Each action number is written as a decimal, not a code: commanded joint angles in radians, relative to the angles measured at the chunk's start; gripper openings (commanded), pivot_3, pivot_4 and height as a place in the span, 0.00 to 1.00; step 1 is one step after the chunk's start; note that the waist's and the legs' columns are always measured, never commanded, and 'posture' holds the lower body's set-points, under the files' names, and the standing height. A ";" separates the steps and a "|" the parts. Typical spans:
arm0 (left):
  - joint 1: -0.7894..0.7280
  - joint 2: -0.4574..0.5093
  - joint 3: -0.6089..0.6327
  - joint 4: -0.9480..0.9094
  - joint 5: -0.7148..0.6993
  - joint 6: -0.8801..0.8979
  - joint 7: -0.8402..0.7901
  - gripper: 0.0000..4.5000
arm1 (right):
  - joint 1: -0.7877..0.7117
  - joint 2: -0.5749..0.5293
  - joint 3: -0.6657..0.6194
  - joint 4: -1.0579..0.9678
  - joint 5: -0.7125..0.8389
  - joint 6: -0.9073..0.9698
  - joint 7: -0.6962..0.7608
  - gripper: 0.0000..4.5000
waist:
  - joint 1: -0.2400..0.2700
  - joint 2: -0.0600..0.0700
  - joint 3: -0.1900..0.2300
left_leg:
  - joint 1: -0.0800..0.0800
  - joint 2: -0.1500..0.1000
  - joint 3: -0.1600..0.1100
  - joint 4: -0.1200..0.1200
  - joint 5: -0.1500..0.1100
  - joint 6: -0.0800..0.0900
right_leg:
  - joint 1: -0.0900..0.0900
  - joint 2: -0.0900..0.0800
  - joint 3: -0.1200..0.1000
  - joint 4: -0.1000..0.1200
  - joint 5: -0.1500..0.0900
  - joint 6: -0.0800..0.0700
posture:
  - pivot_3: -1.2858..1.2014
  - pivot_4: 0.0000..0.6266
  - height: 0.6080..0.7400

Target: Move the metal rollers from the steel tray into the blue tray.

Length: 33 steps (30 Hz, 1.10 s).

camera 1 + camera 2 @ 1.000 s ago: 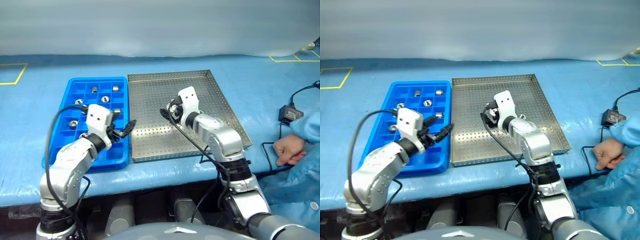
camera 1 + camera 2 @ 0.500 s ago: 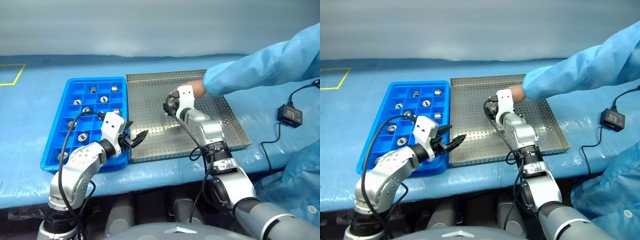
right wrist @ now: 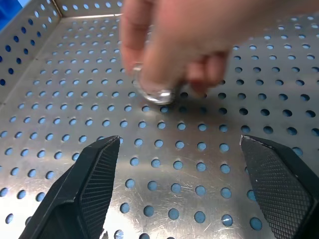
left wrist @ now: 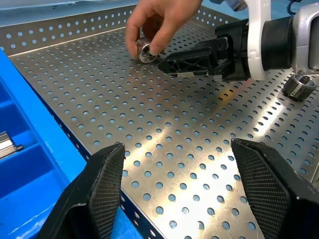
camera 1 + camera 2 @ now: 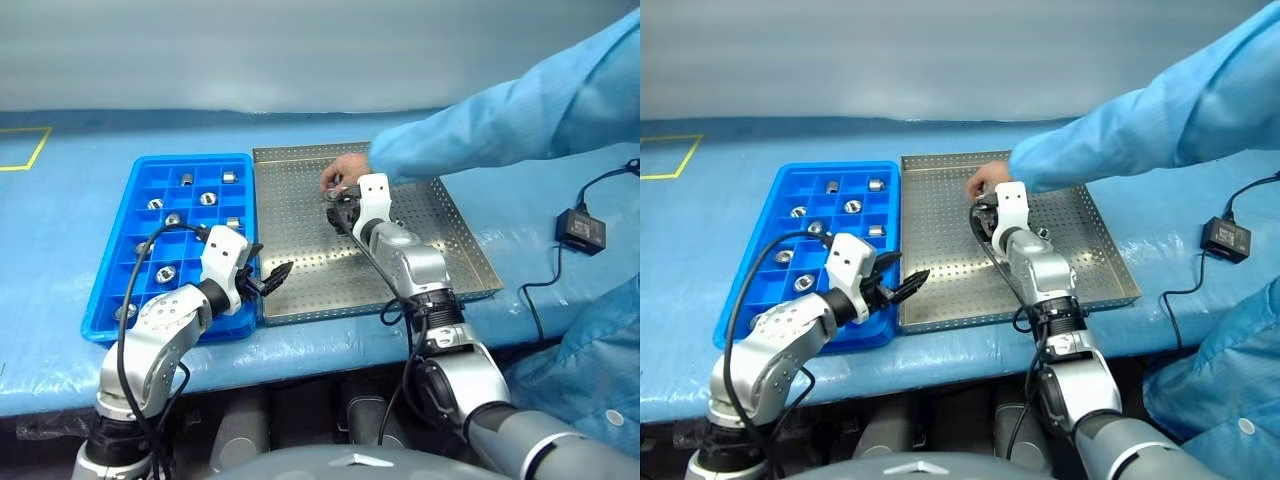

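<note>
Right gripper (image 3: 177,186), fingers spread, faces a hand (image 3: 174,40) half-hiding a roller (image 3: 155,92) on the steel tray (image 5: 420,150); blue table (image 5: 60,210) beneath.

A person's hand (image 4: 159,22) pinches 1 metal roller (image 4: 146,51) on the steel tray (image 4: 164,144), just beside the right gripper (image 4: 167,64); another roller (image 4: 298,85), perhaps, lies nearby.

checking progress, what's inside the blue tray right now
The blue tray has several metal rollers in separate compartments, most other compartments bare. The left gripper and its arm cover the near right corner compartments.
</note>
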<state>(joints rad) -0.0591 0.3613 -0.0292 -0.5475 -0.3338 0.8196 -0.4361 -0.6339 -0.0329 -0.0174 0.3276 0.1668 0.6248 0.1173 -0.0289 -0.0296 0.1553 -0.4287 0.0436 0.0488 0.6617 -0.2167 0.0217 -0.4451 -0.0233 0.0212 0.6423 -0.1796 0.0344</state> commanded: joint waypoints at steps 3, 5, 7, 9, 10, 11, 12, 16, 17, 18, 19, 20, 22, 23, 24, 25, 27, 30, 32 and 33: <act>-0.023 0.010 0.004 -0.007 -0.010 -0.019 -0.003 0.82 | 0.069 -0.015 -0.011 -0.218 0.031 0.084 0.017 0.90 | -0.001 0.000 0.000 | 0.000 0.000 0.000 0.000 0.000 0.000 | 0.000 0.000 0.000 0.000 0.000 0.000 | 0.51 0.24 1.00; -0.021 0.014 0.009 -0.003 -0.013 -0.022 -0.008 0.82 | 0.105 -0.023 -0.015 -0.297 0.049 0.123 0.028 0.90 | -0.003 0.000 0.000 | 0.000 0.000 0.000 0.000 0.000 0.000 | 0.000 0.000 0.000 0.000 0.000 0.000 | 0.51 0.24 1.00; -0.020 0.018 0.014 0.003 -0.014 -0.025 -0.013 0.82 | 0.137 -0.034 -0.012 -0.362 0.062 0.159 0.036 0.90 | -0.005 0.000 0.000 | 0.000 0.000 0.000 0.000 0.000 0.000 | 0.000 0.000 0.000 0.000 0.000 0.000 | 0.51 0.24 1.00; -0.023 0.020 0.017 0.011 -0.015 -0.028 -0.015 0.82 | 0.156 -0.045 -0.001 -0.399 0.068 0.184 0.047 0.90 | -0.008 0.000 0.000 | 0.000 0.000 0.000 0.000 0.000 0.000 | 0.000 0.000 0.000 0.000 0.000 0.000 | 0.50 0.24 1.00; -0.027 0.021 0.017 0.016 -0.016 -0.029 -0.014 0.82 | 0.160 -0.050 0.008 -0.409 0.071 0.196 0.055 0.90 | -0.010 0.000 0.000 | 0.000 0.000 0.000 0.000 0.000 0.000 | 0.000 0.000 0.000 0.000 0.000 0.000 | 0.50 0.24 1.00; -0.031 0.021 0.017 0.020 -0.017 -0.029 -0.014 0.82 | 0.160 -0.054 0.013 -0.413 0.073 0.205 0.061 0.90 | -0.012 0.000 0.000 | 0.000 0.000 0.000 0.000 0.000 0.000 | 0.000 0.000 0.000 0.000 0.000 0.000 | 0.50 0.24 1.00; -0.034 0.021 0.018 0.023 -0.017 -0.031 -0.015 0.82 | 0.160 -0.058 0.023 -0.418 0.073 0.209 0.069 0.90 | -0.014 0.000 0.000 | 0.000 0.000 0.000 0.000 0.000 0.000 | 0.000 0.000 0.000 0.000 0.000 0.000 | 0.50 0.24 1.00; -0.034 0.026 0.027 0.023 -0.019 -0.031 -0.018 0.82 | 0.155 -0.053 0.073 -0.415 0.074 0.189 0.114 0.90 | -0.023 0.000 0.000 | 0.001 0.000 0.000 0.000 0.000 0.000 | 0.000 0.000 0.000 0.000 0.000 0.000 | 0.50 0.24 1.00; -0.031 0.028 0.031 0.021 -0.020 -0.031 -0.020 0.82 | 0.151 -0.049 0.089 -0.404 0.071 0.177 0.124 0.90 | -0.025 0.000 0.000 | 0.000 0.000 0.000 -0.001 0.000 0.000 | 0.000 0.000 0.000 0.000 -0.001 -0.001 | 0.50 0.24 1.00; -0.027 0.030 0.037 0.019 -0.021 -0.030 -0.018 0.82 | 0.143 -0.043 0.102 -0.391 0.070 0.167 0.134 0.90 | -0.027 0.000 0.000 | 0.000 0.000 0.000 -0.001 0.000 0.000 | -0.001 0.000 0.000 0.000 -0.001 -0.001 | 0.51 0.24 1.00; -0.024 0.031 0.043 0.015 -0.022 -0.028 -0.016 0.82 | 0.135 -0.039 0.114 -0.378 0.068 0.162 0.141 0.90 | -0.028 0.000 0.000 | 0.000 0.000 0.000 -0.001 0.000 0.000 | -0.001 0.000 0.000 0.000 -0.001 -0.001 | 0.51 0.24 1.00; -0.023 0.032 0.046 0.013 -0.023 -0.027 -0.015 0.82 | 0.131 -0.037 0.120 -0.370 0.067 0.159 0.146 0.90 | -0.029 0.000 0.000 | 0.000 0.000 0.000 -0.001 0.000 0.000 | -0.001 0.000 0.000 0.000 -0.001 -0.001 | 0.51 0.24 1.00; -0.020 0.035 0.051 0.007 -0.024 -0.025 -0.012 0.82 | 0.123 -0.033 0.129 -0.353 0.067 0.152 0.155 0.90 | -0.029 0.000 0.000 | 0.000 0.000 0.000 -0.001 0.000 0.000 | -0.001 0.000 0.000 0.000 -0.001 -0.001 | 0.51 0.24 1.00; -0.017 0.036 0.053 0.000 -0.025 -0.023 -0.009 0.82 | 0.118 -0.031 0.137 -0.332 0.059 0.143 0.157 0.90 | -0.028 0.000 0.000 | 0.000 0.000 0.000 -0.001 0.000 0.000 | -0.001 0.000 0.000 0.000 -0.001 -0.001 | 0.52 0.24 1.00; -0.014 0.037 0.054 -0.004 -0.027 -0.021 -0.006 0.82 | 0.115 -0.031 0.142 -0.317 0.053 0.136 0.157 0.90 | -0.027 0.000 0.000 | 0.000 0.000 0.000 -0.001 0.000 0.000 | -0.001 0.000 0.000 0.000 -0.001 -0.001 | 0.52 0.24 1.00; -0.010 0.038 0.056 -0.010 -0.029 -0.019 -0.002 0.82 | 0.114 -0.030 0.146 -0.297 0.046 0.124 0.156 0.90 | -0.025 0.000 0.000 | 0.000 0.000 0.000 -0.001 0.000 0.000 | 0.000 -0.001 0.000 0.000 -0.001 -0.001 | 0.52 0.24 1.00; 0.002 0.039 0.059 -0.024 -0.035 -0.017 0.007 0.82 | 0.118 -0.032 0.142 -0.259 0.025 0.102 0.134 0.90 | -0.021 0.000 0.000 | 0.000 0.000 0.000 -0.001 0.000 0.000 | 0.000 -0.001 0.000 0.000 -0.001 -0.001 | 0.53 0.24 1.00; 0.024 0.039 0.063 -0.045 -0.040 -0.013 0.018 0.82 | 0.139 -0.048 0.145 -0.249 -0.023 0.087 0.089 0.90 | -0.009 0.000 0.000 | 0.000 0.000 0.000 -0.001 0.000 0.000 | -0.001 -0.001 0.000 0.000 -0.001 -0.001 | 0.53 0.24 1.00; 0.032 0.038 0.066 -0.054 -0.042 -0.008 0.025 0.82 | 0.152 -0.058 0.151 -0.263 -0.052 0.081 0.067 0.90 | -0.003 0.000 0.000 | 0.000 0.001 0.000 -0.002 0.000 0.000 | -0.001 -0.001 0.000 -0.001 -0.001 -0.001 | 0.53 0.24 1.00; 0.035 0.038 0.067 -0.057 -0.044 -0.007 0.028 0.82 | 0.160 -0.057 0.145 -0.273 -0.056 0.083 0.057 0.90 | -0.002 0.000 0.000 | 0.000 0.001 0.000 -0.002 0.000 0.000 | -0.001 -0.001 0.000 -0.001 -0.001 -0.001 | 0.53 0.24 1.00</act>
<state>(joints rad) -0.0213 0.3960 0.0274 -0.5574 -0.3638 0.8154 -0.4135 -0.4776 -0.0904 0.1393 0.1033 0.1236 0.7290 0.1931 -0.0305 -0.0292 0.1554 -0.4291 0.0444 0.0488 0.6601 -0.2168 0.0216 -0.4462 -0.0243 0.0209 0.6418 -0.1803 0.0335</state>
